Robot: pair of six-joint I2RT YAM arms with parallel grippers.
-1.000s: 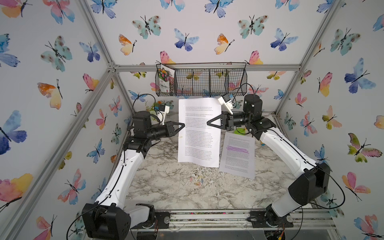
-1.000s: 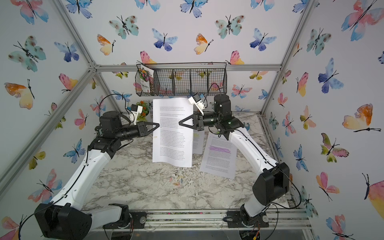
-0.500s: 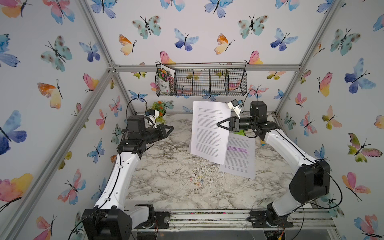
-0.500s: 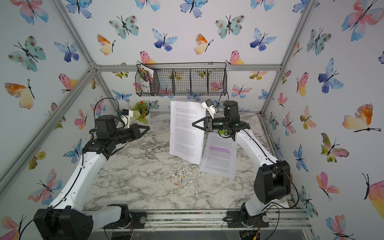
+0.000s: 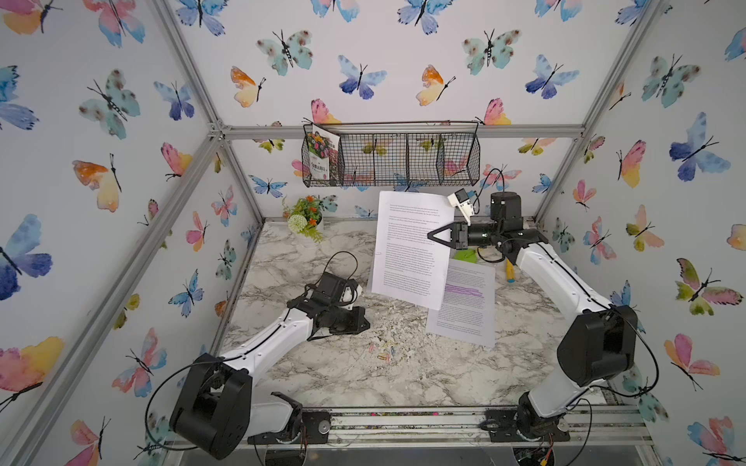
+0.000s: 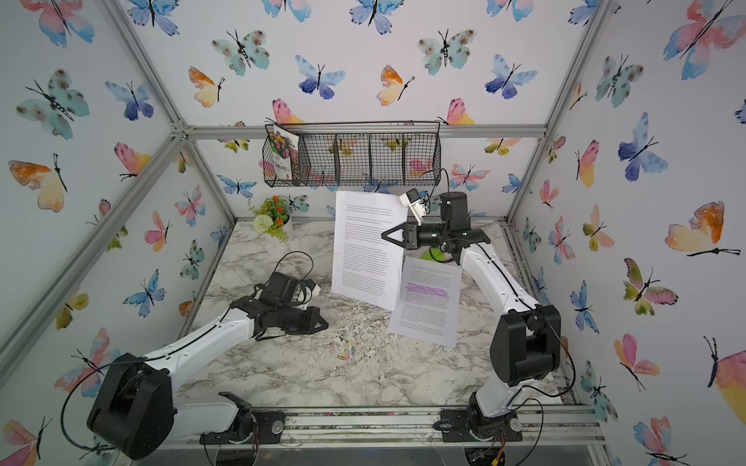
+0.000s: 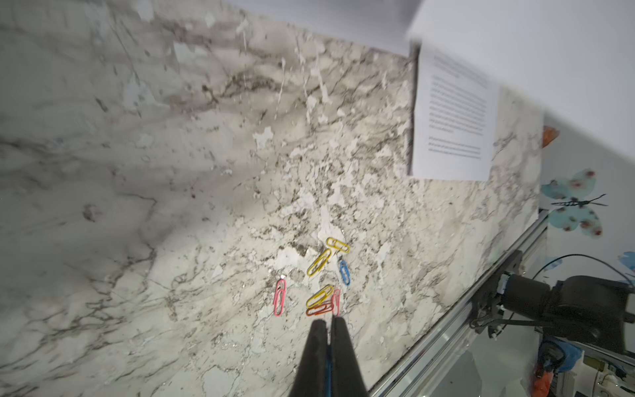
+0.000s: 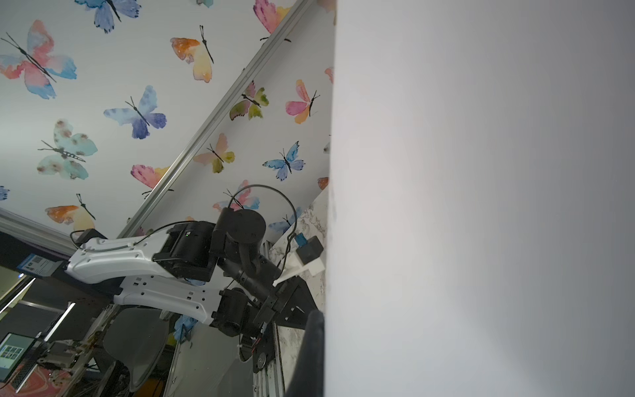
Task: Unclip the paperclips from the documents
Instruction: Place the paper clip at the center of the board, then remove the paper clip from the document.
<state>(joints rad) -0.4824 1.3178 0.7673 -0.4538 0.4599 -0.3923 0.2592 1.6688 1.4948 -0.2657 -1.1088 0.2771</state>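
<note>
The right jaws pinch the right edge of a white document (image 5: 409,258) and hold it up in the air above the counter (image 5: 355,379). A second document (image 5: 464,306) with purple lines lies on the counter just beside it. The left jaws are pressed together, low over the counter. A thin blue bit (image 7: 329,361) shows between them, but I cannot tell what it is. Loose paperclips (image 7: 319,262) lie in a small bunch on the counter, right in front of the left jaws.
</note>
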